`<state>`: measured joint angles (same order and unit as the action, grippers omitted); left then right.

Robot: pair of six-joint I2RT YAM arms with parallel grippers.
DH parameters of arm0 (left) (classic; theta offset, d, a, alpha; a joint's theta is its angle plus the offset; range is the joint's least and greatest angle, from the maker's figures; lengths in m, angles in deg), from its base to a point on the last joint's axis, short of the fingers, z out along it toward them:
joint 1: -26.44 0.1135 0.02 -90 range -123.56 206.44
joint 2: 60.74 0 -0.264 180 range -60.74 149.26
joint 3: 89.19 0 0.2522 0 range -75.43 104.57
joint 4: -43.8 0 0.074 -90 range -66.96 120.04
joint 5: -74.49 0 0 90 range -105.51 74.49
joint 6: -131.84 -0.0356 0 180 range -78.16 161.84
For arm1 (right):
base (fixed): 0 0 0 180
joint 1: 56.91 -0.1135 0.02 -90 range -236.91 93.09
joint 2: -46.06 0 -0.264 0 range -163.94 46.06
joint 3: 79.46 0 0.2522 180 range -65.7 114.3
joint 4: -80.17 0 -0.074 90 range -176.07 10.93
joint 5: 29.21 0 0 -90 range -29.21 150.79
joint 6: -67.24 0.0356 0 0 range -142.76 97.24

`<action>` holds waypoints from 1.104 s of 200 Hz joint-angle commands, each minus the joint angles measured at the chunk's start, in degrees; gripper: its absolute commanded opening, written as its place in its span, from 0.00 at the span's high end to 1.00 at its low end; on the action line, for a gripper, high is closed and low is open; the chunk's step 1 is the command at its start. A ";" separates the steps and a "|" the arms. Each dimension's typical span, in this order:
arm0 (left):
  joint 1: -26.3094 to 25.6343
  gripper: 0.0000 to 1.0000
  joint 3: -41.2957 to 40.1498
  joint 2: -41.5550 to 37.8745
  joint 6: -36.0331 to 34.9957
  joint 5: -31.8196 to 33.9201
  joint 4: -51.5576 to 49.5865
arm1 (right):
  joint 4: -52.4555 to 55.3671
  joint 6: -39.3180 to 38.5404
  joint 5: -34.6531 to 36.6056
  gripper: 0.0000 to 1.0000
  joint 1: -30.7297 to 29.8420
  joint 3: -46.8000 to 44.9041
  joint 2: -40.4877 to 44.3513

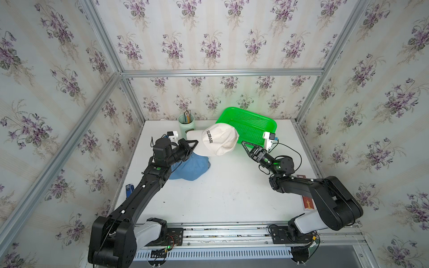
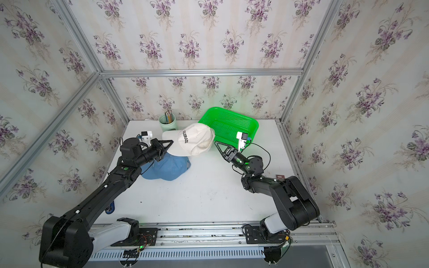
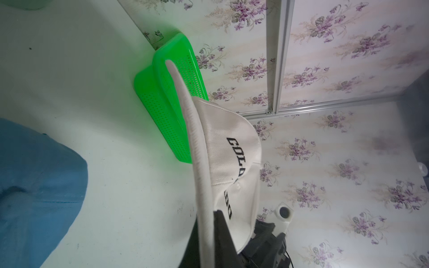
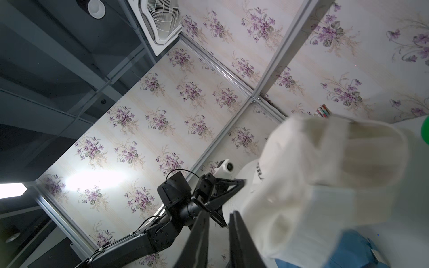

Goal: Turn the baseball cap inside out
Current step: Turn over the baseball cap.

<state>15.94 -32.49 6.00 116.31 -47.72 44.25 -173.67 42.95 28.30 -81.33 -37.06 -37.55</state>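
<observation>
I'm holding the white cap (image 1: 216,148) aloft by its brim (image 1: 193,134) with the left gripper (image 1: 194,143) clamped, exposing the crown (image 1: 226,137); the right gripper (image 1: 243,143) is hovering beside it, parted and empty.

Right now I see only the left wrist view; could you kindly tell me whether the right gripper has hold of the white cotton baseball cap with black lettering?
Observer: No. In the right wrist view the right gripper has its jaws parted with nothing between them, beside the white cotton baseball cap.
Operator: Thank you. Is the crown pushed through yet?
Observer: No. That view looks into the hollow crown, with its seam tapes on the inside.
Operator: Is anything beyond the brim?
Observer: In both top views a pale green cup of pencils stands by the back wall, just beyond the brim's tip.
</observation>
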 commanded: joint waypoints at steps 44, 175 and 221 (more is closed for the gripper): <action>0.09 1.00 10.45 -3.56 -3.40 8.72 -21.87 | 57.11 -32.58 19.77 0.54 -5.41 7.40 17.94; -11.60 1.00 33.32 6.59 -6.13 28.35 -54.53 | 64.74 -76.43 58.99 0.43 -41.30 24.61 2.91; -15.96 1.00 33.77 7.34 -4.91 32.18 -53.69 | 64.90 -78.27 61.23 0.43 -41.96 28.29 -1.45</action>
<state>1.38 1.16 13.58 110.89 -19.52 -10.17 -107.29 -33.27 87.16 -123.37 -10.24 -38.01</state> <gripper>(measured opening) 0.083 0.569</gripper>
